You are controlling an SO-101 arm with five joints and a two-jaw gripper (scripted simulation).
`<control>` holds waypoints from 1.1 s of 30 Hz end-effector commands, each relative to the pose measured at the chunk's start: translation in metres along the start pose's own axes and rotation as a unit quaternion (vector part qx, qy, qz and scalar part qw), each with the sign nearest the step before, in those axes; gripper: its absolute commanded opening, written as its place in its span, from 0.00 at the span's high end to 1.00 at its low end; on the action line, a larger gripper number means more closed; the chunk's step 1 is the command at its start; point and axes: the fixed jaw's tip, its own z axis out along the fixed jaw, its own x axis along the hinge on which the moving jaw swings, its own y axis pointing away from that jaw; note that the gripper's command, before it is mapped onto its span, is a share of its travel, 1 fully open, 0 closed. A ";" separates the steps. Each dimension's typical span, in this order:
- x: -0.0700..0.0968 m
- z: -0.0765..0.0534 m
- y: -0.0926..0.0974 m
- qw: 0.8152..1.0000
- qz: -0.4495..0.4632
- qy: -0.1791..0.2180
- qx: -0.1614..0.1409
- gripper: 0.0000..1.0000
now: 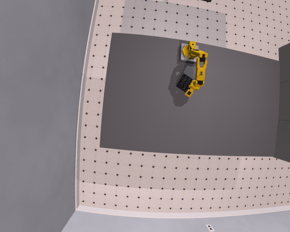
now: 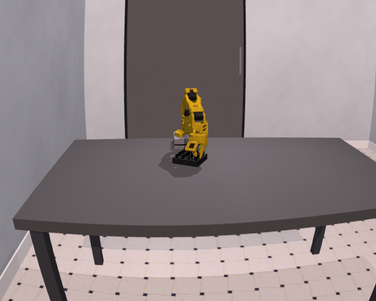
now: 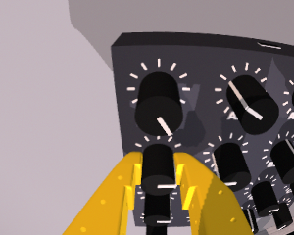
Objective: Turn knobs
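The black knob box (image 3: 213, 124) lies on the dark table near the arm's base, seen in the top view (image 1: 184, 81) and the exterior view (image 2: 190, 158). In the wrist view a small socket (image 3: 271, 43) sits on its far edge. The row nearest it has large black knobs (image 3: 159, 101) with white pointers and tick marks. My gripper (image 3: 159, 179) is shut on the leftmost knob of the second row (image 3: 159, 164), one yellow finger on each side. The knob's white pointer line faces right. Further knobs in that row (image 3: 232, 164) stand free to the right. Rows closer to me are partly hidden by the fingers.
The arm's grey base block (image 1: 186, 53) stands just behind the box at the table's far edge. A dark door is in the wall behind the table (image 2: 185, 64). The arm casts a shadow left of the box (image 1: 176, 94).
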 end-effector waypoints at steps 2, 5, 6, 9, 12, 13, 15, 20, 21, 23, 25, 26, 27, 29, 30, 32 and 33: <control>0.004 0.003 0.000 0.999 -0.043 0.008 0.001 0.99; 0.004 0.003 0.000 0.998 -0.070 0.008 0.001 0.99; 0.004 0.003 0.000 0.997 -0.078 0.008 0.001 0.99; 0.004 0.003 0.000 0.995 -0.104 0.008 0.000 0.99; 0.005 0.003 0.000 0.993 -0.122 0.008 0.000 0.99; 0.005 0.003 0.000 0.993 -0.122 0.008 0.000 0.99; 0.005 0.003 0.000 0.990 -0.139 0.008 0.000 0.99; 0.005 0.003 0.000 0.983 -0.182 0.008 0.000 0.99; 0.005 0.003 0.000 0.982 -0.191 0.008 0.000 0.99; 0.006 0.003 0.000 0.978 -0.208 0.008 0.000 0.99; 0.006 0.003 0.000 0.974 -0.225 0.008 -0.001 0.99; 0.006 0.003 -0.001 0.972 -0.233 0.008 -0.001 0.99; 0.006 0.003 -0.001 0.970 -0.242 0.008 -0.001 0.99; 0.006 0.003 -0.001 0.968 -0.250 0.008 -0.001 0.99; 0.006 0.003 -0.001 0.968 -0.250 0.008 -0.001 0.99; 0.006 0.003 -0.001 0.964 -0.267 0.008 -0.001 0.99; 0.006 0.003 -0.001 0.961 -0.275 0.008 -0.001 0.99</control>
